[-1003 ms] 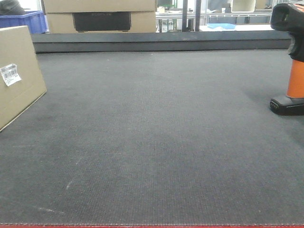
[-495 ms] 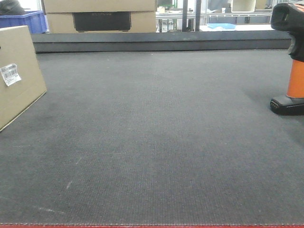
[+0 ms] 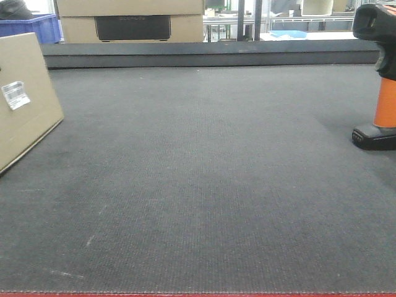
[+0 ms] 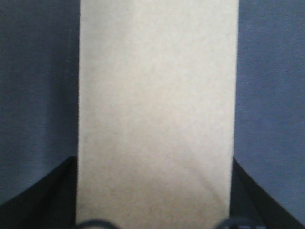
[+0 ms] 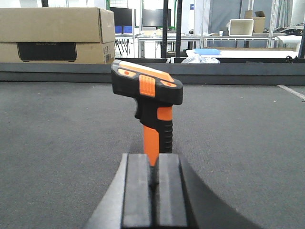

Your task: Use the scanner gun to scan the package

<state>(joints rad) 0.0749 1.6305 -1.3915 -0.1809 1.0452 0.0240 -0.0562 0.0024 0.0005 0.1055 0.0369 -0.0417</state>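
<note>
Far left of mat: package turned, label toward centre, likely offered for scanning | clamped across its sides by left gripper | far right: upright scanner gun on its foot, ready for pickup | shut, empty right gripper near handle | vs 0.5 s ago: package edge further right, label higher, gun same spot

low front view spans mat; wrist views near package, scanner gun.

I work in a warehouse-like workshop. Behind my dark mat stand a large carton, a blue crate and metal-framed workbenches.
</note>
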